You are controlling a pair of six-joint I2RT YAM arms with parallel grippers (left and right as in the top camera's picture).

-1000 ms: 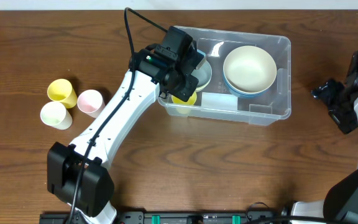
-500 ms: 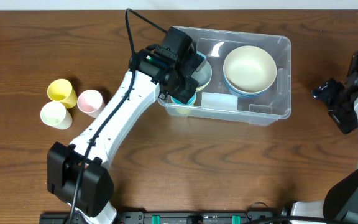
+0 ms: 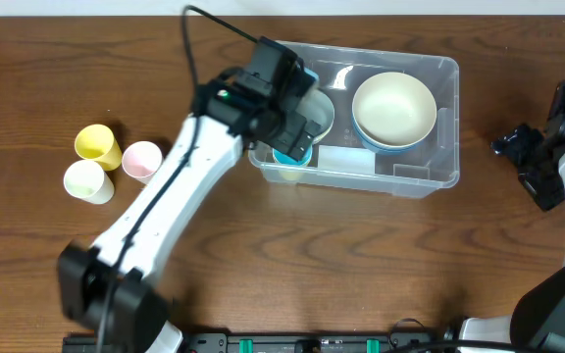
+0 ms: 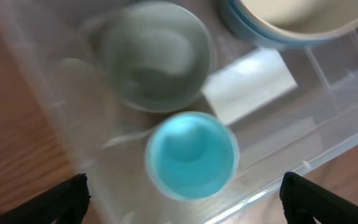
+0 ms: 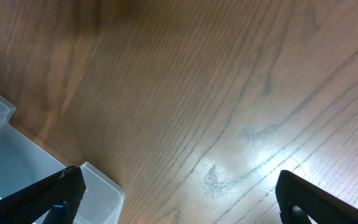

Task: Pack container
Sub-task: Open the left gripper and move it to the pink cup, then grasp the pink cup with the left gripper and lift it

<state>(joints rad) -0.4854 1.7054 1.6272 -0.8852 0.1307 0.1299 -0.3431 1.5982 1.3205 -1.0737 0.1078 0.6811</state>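
The clear container (image 3: 430, 175) lies at the table's back centre. Inside it a cream bowl (image 3: 393, 106) rests in a blue bowl, and a grey-green bowl (image 4: 154, 65) sits to their left. A blue cup (image 4: 191, 155) stands upright in the container's front left corner, next to the whitish label (image 4: 248, 84). My left gripper (image 4: 184, 190) hovers right above that cup, open, its fingers wide on either side and touching nothing. My right gripper (image 5: 179, 186) hangs open over bare wood to the right of the container, whose corner (image 5: 17, 155) shows at the lower left.
Three small cups stand together on the left of the table: yellow (image 3: 96, 144), pink (image 3: 142, 160) and cream (image 3: 86, 180). The right arm (image 3: 557, 157) rests near the right edge.
My left gripper went from shut to open and let go of the blue cup, which now covers the yellow cup seen there before. The left arm shifted slightly. The right arm stayed still.
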